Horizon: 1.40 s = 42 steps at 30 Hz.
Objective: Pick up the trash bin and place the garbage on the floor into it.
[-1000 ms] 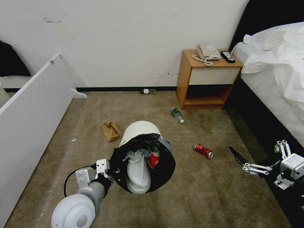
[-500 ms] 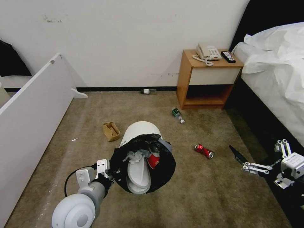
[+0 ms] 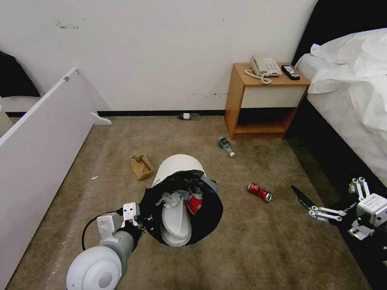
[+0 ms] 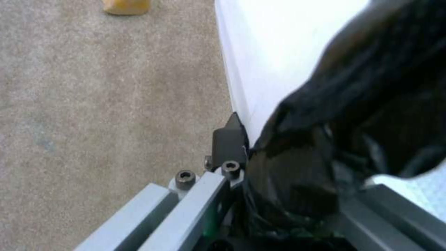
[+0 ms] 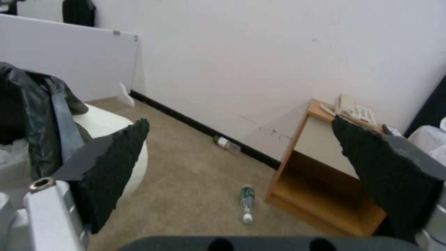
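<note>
Head view: our left gripper (image 3: 139, 220) is clamped on the black-lined rim of the trash bin (image 3: 181, 193), holding it tilted so its mouth faces us. Inside it: a white slipper (image 3: 176, 221), tissue (image 3: 172, 198) and a red packet (image 3: 195, 203). Against half a second ago almost nothing moves; the bin holds its place and our right gripper (image 3: 306, 203) stays where it was, fingers spread, above the floor (image 3: 250, 241) beside the bed (image 3: 354, 92). We judge this a pause between pickups. Left on the floor: the red can (image 3: 259, 191), nearest the right gripper, a bottle (image 3: 226, 146) in front of the nightstand (image 3: 264, 100), a second bottle (image 3: 188, 116) at the wall, and the brown paper bag (image 3: 141, 166) left of the bin.

Left wrist view: adds the grip detail. One finger pad (image 4: 228, 137) lies flat against the bin's white outer wall; the bunched black bag covers the inner side, so the fingers pinch wall plus liner.

Right wrist view: both finger pads (image 5: 116, 167) stand wide apart with nothing between them. The near bottle, wall bottle and nightstand lie ahead; the can is out of frame here.
</note>
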Tool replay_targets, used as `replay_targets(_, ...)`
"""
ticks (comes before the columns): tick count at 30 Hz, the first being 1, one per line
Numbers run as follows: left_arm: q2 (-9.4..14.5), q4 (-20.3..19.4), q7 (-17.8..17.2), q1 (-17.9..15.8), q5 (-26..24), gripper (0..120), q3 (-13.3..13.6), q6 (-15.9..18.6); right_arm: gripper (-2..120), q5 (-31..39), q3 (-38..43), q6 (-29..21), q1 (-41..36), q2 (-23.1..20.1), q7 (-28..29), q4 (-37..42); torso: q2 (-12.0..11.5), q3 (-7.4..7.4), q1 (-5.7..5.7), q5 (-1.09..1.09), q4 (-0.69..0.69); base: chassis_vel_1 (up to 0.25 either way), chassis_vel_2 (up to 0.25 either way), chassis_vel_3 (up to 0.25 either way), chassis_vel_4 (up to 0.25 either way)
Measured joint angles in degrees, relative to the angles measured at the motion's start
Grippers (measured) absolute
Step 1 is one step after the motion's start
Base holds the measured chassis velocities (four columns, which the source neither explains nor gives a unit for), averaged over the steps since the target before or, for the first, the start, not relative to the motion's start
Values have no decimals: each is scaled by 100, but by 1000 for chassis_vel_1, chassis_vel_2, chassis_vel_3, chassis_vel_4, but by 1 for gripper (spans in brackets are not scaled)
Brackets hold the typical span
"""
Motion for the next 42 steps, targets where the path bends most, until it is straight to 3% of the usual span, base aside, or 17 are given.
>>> replay_targets(13, -4, 12, 10, -3, 11, 0, 3, -15, 100, 3, 3, -4, 16, 75, -94, -29, 1, -1, -1, 0, -1, -7, 10, 7, -7)
replay_targets(42, -1, -9, 42, 27, 43, 0, -6, -55, 100, 27, -16, 279, -20, 175, -229, -48, 0, 2, 1, 0, 0, -119, 116, 119, -124)
